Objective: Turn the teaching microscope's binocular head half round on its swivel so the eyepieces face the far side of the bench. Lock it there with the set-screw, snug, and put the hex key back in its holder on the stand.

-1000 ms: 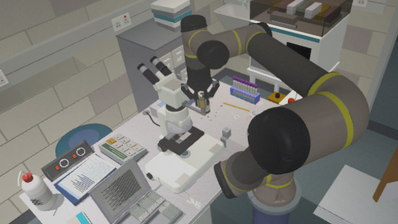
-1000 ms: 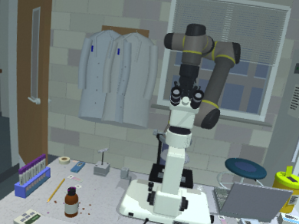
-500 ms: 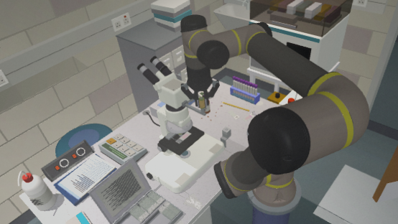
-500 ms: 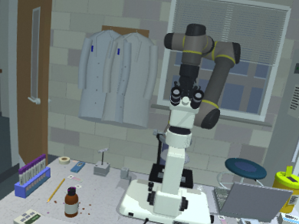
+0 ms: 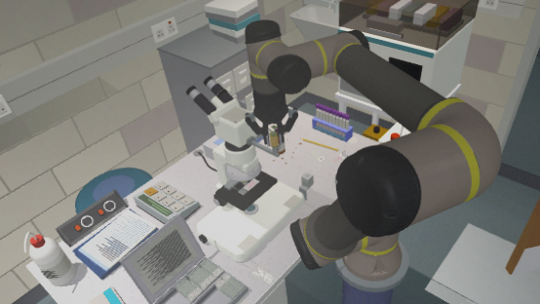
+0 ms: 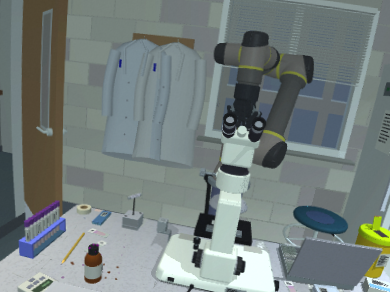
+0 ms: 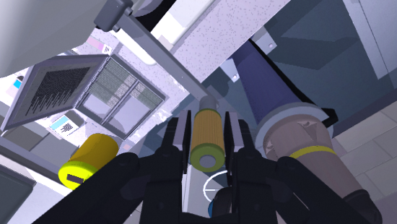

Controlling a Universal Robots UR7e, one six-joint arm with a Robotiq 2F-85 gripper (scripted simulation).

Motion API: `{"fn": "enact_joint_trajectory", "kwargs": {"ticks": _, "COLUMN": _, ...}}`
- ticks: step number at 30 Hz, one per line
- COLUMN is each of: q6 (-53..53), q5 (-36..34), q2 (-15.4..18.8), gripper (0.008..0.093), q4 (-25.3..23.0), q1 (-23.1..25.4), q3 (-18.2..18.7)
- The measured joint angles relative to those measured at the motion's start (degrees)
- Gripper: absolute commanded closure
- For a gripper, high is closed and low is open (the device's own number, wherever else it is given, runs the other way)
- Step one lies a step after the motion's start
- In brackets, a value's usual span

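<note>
The hex key, with its ribbed orange handle, has its grey shaft running into the collar of the microscope's binocular head. The eyepieces point up toward the wall side of the bench. The white microscope stands mid-bench on a broad base, and a small grey holder block sits on the benchtop to its right. My gripper hangs just right of the head, around the key's handle, with its fingers closed and the key held.
A laptop lies open at the bench's near end beside a calculator and a clipboard. A test-tube rack, a pencil and a brown bottle occupy the far end. A blue stool stands beside the bench.
</note>
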Motion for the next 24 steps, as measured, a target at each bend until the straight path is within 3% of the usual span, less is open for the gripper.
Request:
{"fn": "enact_joint_trajectory", "kwargs": {"ticks": 12, "q6": 0.0, "q5": 0.0, "q2": 0.0, "gripper": 0.0674, "q4": 0.0, "q1": 0.0, "q3": 0.0}}
{"fn": "enact_joint_trajectory", "kwargs": {"ticks": 19, "q6": 0.0, "q5": 0.0, "q2": 0.0, "gripper": 0.0544, "q4": 0.0, "q1": 0.0, "q3": 0.0}}
{"fn": "enact_joint_trajectory", "kwargs": {"ticks": 24, "q6": 0.0, "q5": 0.0, "q2": 0.0, "gripper": 0.0534, "q4": 0.0, "q1": 0.0, "q3": 0.0}}
